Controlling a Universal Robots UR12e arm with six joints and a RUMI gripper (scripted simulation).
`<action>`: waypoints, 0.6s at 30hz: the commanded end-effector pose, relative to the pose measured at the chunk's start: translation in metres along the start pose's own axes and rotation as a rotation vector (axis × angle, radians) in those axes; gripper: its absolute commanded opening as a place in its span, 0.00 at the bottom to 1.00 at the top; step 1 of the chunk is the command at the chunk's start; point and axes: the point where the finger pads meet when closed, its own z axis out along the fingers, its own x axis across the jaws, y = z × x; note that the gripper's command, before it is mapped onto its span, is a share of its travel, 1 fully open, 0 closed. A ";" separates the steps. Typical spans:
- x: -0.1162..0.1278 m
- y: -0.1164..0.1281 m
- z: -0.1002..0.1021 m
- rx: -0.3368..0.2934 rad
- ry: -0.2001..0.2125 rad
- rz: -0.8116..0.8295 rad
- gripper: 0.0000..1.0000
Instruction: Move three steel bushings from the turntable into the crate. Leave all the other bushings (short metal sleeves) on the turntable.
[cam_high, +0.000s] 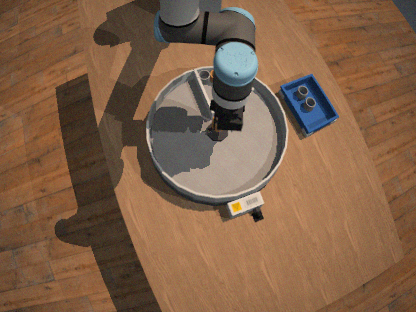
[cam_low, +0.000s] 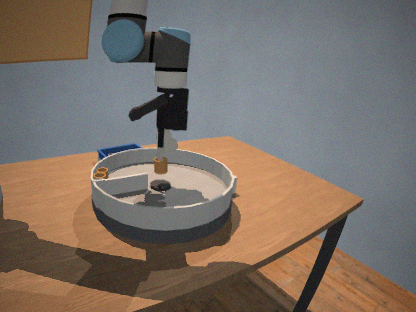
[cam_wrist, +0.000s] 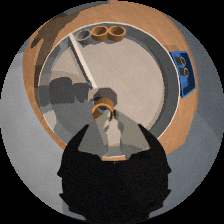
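My gripper (cam_low: 162, 150) is shut on a brass-coloured bushing (cam_low: 160, 165) and holds it a little above the floor of the grey turntable (cam_low: 162, 192), near its middle. In the wrist view the bushing (cam_wrist: 102, 108) sits at my fingertips (cam_wrist: 104, 113). In the top view the arm hides most of my gripper (cam_high: 216, 131). A grey steel bushing (cam_wrist: 83, 35) and two brass ones (cam_wrist: 108, 33) lie at the turntable's far rim, beyond a divider wall (cam_high: 200, 95). The blue crate (cam_high: 302, 102) right of the turntable holds two steel bushings (cam_high: 302, 92) (cam_high: 310, 104).
The turntable has a raised rim all round (cam_high: 216, 135). A small white labelled box (cam_high: 246, 204) sits at its near edge. The crate also shows behind the turntable in the side view (cam_low: 117, 149). The table edge runs close on the right.
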 end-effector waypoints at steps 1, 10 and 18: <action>0.000 0.001 0.008 -0.001 0.000 0.000 0.00; 0.000 0.001 0.020 -0.001 0.000 0.000 0.00; 0.000 0.001 0.029 -0.001 0.000 0.000 0.00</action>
